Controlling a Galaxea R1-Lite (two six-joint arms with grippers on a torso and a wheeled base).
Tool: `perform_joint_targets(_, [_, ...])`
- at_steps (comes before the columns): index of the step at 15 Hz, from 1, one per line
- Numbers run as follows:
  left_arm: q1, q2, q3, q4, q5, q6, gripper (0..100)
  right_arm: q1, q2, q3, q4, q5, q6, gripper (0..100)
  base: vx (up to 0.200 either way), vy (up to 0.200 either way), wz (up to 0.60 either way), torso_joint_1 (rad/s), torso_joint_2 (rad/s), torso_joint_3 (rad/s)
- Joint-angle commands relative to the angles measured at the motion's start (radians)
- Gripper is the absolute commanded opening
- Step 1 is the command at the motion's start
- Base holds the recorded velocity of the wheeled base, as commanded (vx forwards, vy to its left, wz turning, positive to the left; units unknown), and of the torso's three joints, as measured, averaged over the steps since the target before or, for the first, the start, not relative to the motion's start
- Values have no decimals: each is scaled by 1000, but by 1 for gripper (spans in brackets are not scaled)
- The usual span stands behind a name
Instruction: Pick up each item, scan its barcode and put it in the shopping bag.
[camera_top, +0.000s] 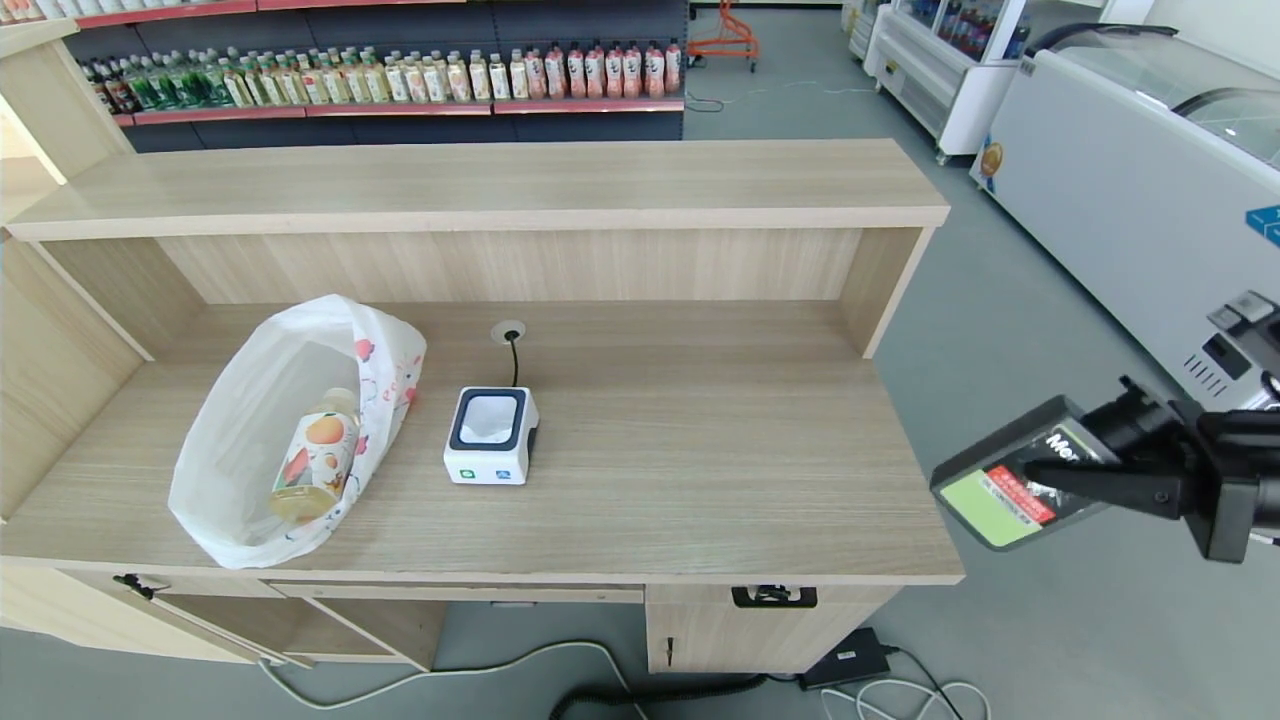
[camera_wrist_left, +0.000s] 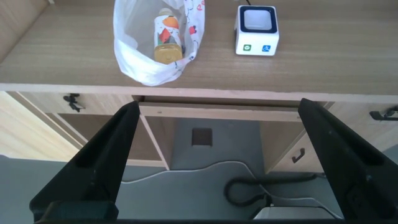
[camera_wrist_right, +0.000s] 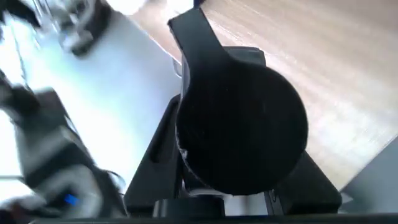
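R pincer (camera_top: 1060, 462) is pinching a dark pump bottle, fingers clamped on its sides. The bottle's out past the right end of the desk (camera_top: 720, 480), over the floor. It's held roughly sideways w/ its free end pointing at the desk and the green + red label facing up. It's well apart from the scanner (camera_top: 490, 436). On the R wrist cam I get the bottle's round black end up close, w/ wood desk behind.

L pincer (camera_wrist_left: 219, 106) is spread wide w/ nothing in it. It hangs above desk height in front of the desk's front edge, about level w/ the gap btwn bag and scanner.

The white bag (camera_top: 225, 450) w/ fruit print lies on the left part of the desk, mouth open. A bottle (camera_top: 318, 455) w/ a fruit label is lying inside. The scanner sits just beside the bag on its right, window up. Its cable (camera_top: 514, 360) runs back to a hole in the desk.
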Motion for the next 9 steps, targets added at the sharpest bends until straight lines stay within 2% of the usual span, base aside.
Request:
perform_joint_targets(1, [0, 0, 0, 0, 0, 0, 100, 14, 23, -154, -108, -147, 738, 0, 0, 0, 0, 0, 0, 0])
perform_joint_targets(4, [0, 0, 0, 0, 0, 0, 100, 38, 101, -136, -296, -234, 1054, 0, 0, 0, 0, 0, 0, 0])
perform_joint_targets(9, [0, 0, 0, 0, 0, 1, 100, 103, 107, -125, -299, -239, 1081, 0, 0, 0, 0, 0, 0, 0])
